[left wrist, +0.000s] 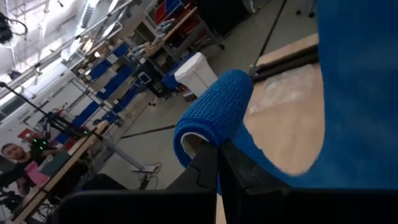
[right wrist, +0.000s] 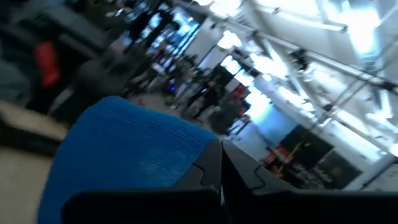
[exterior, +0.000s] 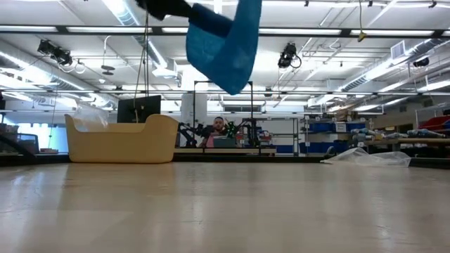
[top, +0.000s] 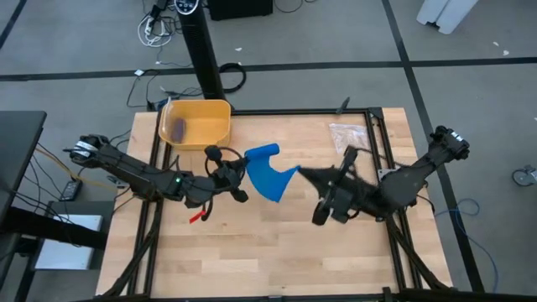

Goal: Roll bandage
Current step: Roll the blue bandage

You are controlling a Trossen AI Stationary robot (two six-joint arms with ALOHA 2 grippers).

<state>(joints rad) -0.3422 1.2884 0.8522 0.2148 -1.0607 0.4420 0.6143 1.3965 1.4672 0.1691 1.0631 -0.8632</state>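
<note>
The bright blue bandage hangs in the air between my two grippers over the middle of the table. Its partly rolled end is toward the far side, and the flat band spreads out toward the right. In the low view the bandage is well clear of the table top. My left gripper is shut on it at the rolled end. My right gripper is shut on the band's free corner. My left gripper pinches the bandage between its two shut fingers, just beside the rolled end, coming level from the table's left. The roll stands out past the fingertips and the flat band runs off beside it, lifted clear of the table. My right gripper pinches the flat band's free end between its two shut fingers, coming from the table's right. The band spreads away from the fingertips toward the left gripper. It is lifted clear of the table.
A yellow bin stands at the far left with a dull purple-grey cylinder in it. A clear plastic packet lies at the far right. A small red thing hangs on the left arm. A person sits in the room beyond the table.
</note>
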